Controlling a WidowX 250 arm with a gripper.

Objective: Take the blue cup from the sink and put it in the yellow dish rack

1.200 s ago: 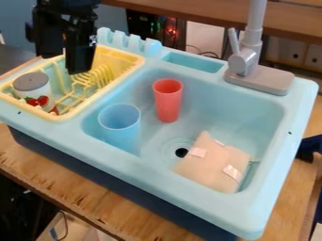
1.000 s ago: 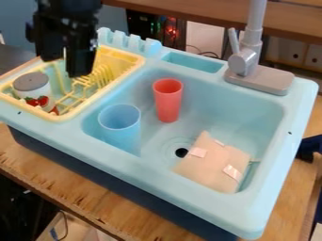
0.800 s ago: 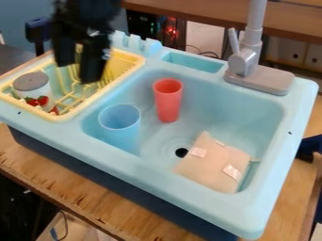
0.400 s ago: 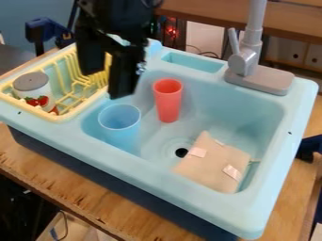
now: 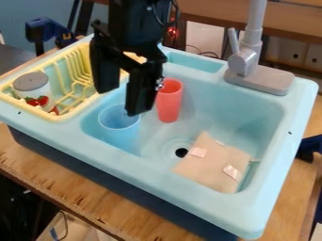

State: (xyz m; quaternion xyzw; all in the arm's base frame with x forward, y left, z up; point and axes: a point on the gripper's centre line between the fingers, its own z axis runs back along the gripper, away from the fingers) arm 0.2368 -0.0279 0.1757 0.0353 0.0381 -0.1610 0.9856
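Random stuff in view: toy sink (image 5: 189,193) on a wooden table (image 5: 75,176), grey faucet (image 5: 245,61) at the sink's far edge, tan pouch (image 5: 217,164) inside the sink, plus a yellow dish rack (image 5: 80,107) at the sink's left end with a strawberry-print can (image 5: 35,89) in it.

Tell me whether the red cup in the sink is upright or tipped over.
Upright: the red cup stands in the sink basin with its round mouth facing up and its narrower end down.

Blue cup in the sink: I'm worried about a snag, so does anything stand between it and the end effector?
Nothing visible does. The open end effector hangs close to the blue cup in the view; the red cup stands farther back, to the right, not between them.
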